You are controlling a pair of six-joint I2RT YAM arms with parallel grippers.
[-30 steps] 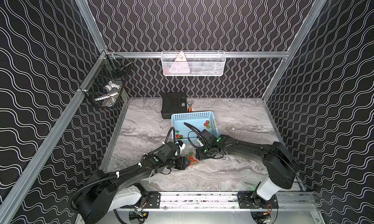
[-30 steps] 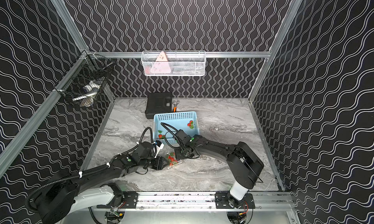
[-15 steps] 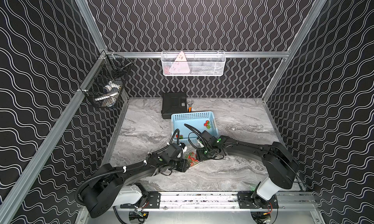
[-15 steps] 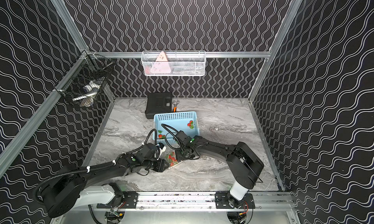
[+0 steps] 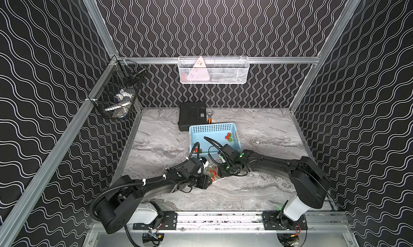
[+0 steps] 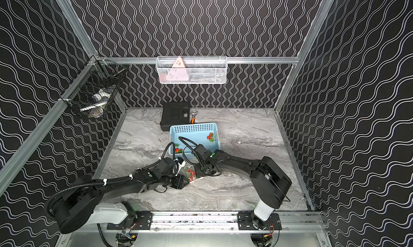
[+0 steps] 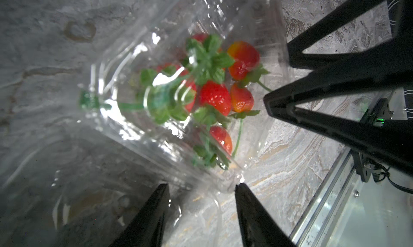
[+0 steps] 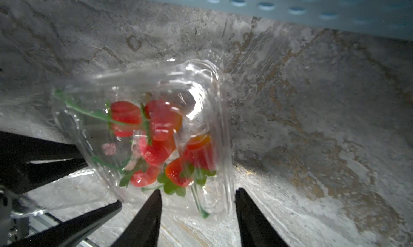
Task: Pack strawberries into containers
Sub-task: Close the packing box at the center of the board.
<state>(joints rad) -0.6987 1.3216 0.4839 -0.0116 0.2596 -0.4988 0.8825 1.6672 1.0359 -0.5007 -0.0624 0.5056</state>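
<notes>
Marble tabletop point(image 5: 257, 190), clear container point(image 7: 125, 123), strawberries point(image 7: 215, 97) inside, green label point(image 7: 88, 100) (unreadable)

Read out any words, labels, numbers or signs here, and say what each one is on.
No text is readable.
Green sticker on the clear plastic clamshell box: blurred, unreadable.
Dark marks on the pink triangular card in the white wire mesh basket: too small to read.
</notes>
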